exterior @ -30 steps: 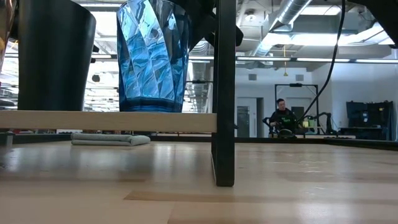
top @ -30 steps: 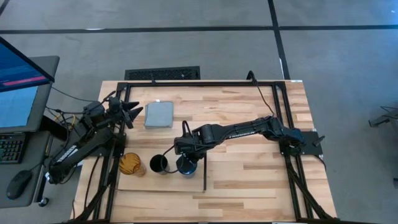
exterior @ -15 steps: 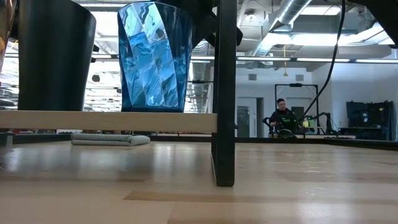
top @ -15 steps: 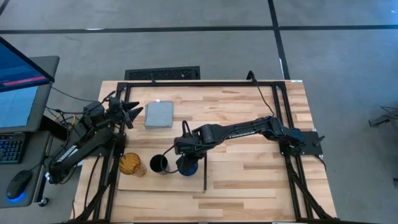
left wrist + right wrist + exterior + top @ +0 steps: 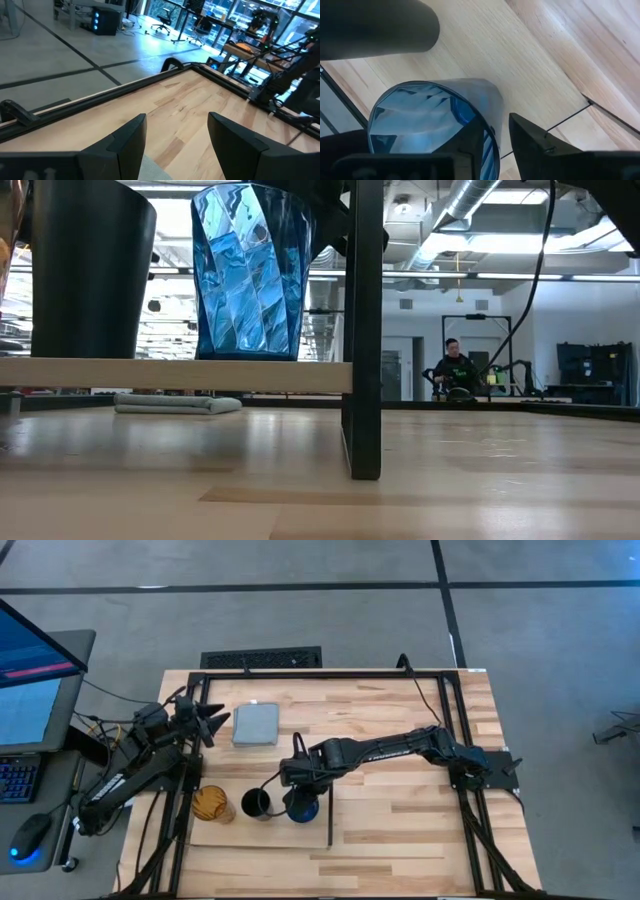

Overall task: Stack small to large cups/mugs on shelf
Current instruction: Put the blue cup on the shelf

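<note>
From above, the pale shelf (image 5: 262, 831) lies on the near left part of the worktop (image 5: 400, 830), with three cups in a row on it: the amber cup (image 5: 211, 804) at the left end, the black cup (image 5: 256, 804) in the middle, and the blue cup (image 5: 301, 808) just beside the thin black strip at the board's right edge. The right gripper (image 5: 300, 792) reaches across from the right side and sits directly over the blue cup, while the left gripper (image 5: 216, 723) waits at the worktop's left edge, beside the grey-blue pad (image 5: 256, 724). In the low view, the blue cup (image 5: 250, 272) and black cup (image 5: 90, 270) both stand upright on the shelf (image 5: 175, 374) (the amber one shows only as a sliver at the frame's edge), and a person (image 5: 455, 370) sits far back in the room. The left wrist view shows the left gripper (image 5: 176, 132) with its fingers spread apart over bare wood, grasping nothing. The right wrist view shows the right gripper (image 5: 497, 131) with its fingers (image 5: 540, 142) straddling the blue cup's (image 5: 427, 120) rim, one inside and one outside; whether they are clamped on it I cannot tell.
</note>
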Motion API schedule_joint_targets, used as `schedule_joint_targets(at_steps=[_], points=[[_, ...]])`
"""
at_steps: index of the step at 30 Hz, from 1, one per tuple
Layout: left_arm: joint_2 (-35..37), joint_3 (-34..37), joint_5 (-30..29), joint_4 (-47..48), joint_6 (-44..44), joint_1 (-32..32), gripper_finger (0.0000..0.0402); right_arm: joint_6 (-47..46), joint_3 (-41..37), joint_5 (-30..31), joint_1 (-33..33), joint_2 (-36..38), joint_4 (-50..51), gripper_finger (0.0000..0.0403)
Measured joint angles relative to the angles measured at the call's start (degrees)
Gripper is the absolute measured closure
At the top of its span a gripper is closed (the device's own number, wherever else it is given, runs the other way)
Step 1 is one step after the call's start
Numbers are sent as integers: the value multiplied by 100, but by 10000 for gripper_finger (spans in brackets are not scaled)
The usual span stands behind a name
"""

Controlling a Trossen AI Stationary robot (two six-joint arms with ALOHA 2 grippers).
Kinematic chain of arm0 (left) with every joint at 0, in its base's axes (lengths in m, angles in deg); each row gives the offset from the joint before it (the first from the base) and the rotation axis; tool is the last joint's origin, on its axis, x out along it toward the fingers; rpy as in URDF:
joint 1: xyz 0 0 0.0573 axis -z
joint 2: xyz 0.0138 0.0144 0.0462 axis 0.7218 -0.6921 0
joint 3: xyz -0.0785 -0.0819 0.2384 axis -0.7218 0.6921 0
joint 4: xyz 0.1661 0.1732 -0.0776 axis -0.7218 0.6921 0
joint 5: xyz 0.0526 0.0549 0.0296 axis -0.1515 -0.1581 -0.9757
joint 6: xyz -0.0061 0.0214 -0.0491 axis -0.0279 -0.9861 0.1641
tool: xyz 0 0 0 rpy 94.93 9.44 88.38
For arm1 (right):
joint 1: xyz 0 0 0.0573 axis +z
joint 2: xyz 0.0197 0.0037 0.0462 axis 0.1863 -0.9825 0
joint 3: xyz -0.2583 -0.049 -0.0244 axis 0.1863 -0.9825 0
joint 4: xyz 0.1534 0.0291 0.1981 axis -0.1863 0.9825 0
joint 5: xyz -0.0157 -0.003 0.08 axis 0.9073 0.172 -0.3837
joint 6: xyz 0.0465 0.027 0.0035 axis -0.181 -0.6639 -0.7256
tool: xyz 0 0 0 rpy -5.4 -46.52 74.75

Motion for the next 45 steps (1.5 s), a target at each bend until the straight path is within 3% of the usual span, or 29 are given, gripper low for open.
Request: schedule_joint_targets(at_steps=[45], points=[[-2, 0, 196, -46, -63, 1, 198, 283, 256, 192, -37, 50, 106, 289]])
